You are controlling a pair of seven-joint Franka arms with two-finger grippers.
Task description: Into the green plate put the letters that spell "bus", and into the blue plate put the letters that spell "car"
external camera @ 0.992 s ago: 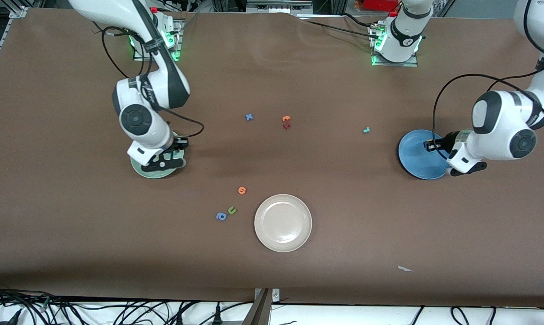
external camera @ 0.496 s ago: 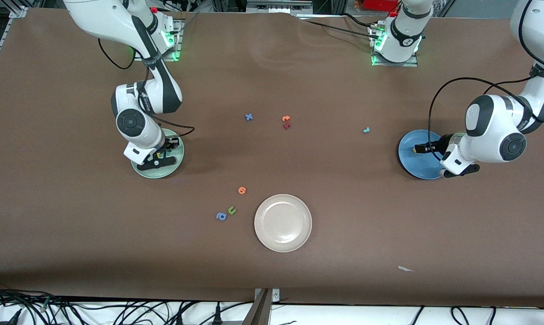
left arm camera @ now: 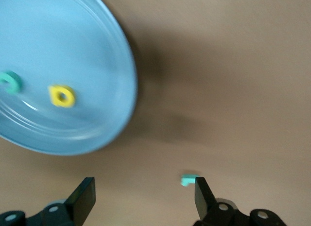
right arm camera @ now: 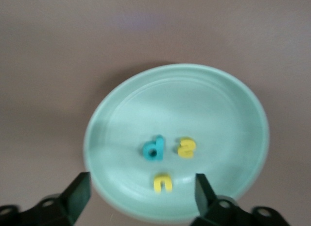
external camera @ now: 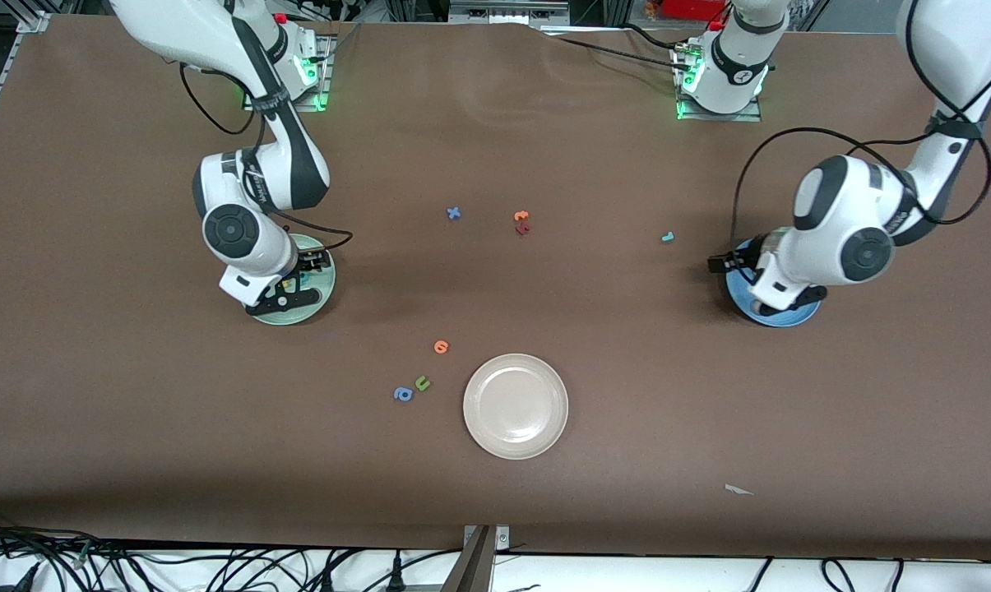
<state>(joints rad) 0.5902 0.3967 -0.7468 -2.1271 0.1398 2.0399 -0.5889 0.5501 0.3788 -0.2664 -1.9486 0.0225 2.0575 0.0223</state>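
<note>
A: Letters for "bus", front view: mostly hidden under the right gripper [external camera: 285, 288], which hangs over the green plate [external camera: 318, 300] toward the right arm's end of the table. Blue plate [external camera: 779, 316] toward the left arm's end, largely covered by the left gripper [external camera: 738, 261] over its rim.

B: Loose items?

A: Thin teal r [external camera: 667, 237] on bare table near the blue plate. Blue x [external camera: 454, 213], orange letter [external camera: 521, 216] touching a dark red letter [external camera: 522, 229]; nearer the camera, orange round letter [external camera: 441, 346], green u [external camera: 422, 382], blue a [external camera: 402, 395], beside the cream plate [external camera: 474, 427].

B: Left wrist view?

A: Jaws spread wide, empty. Teal c [left arm camera: 9, 82] and yellow a [left arm camera: 62, 96] lie flat in the blue plate [left arm camera: 112, 124]; teal r [left arm camera: 188, 179] outside it, long axis pointing across the jaws.

B: Right wrist view?

A: Jaws wide, empty. Teal b [right arm camera: 154, 148], yellow s [right arm camera: 186, 147] and yellow u [right arm camera: 163, 183] lie flat, close together but apart, in the green plate [right arm camera: 121, 114].
</note>
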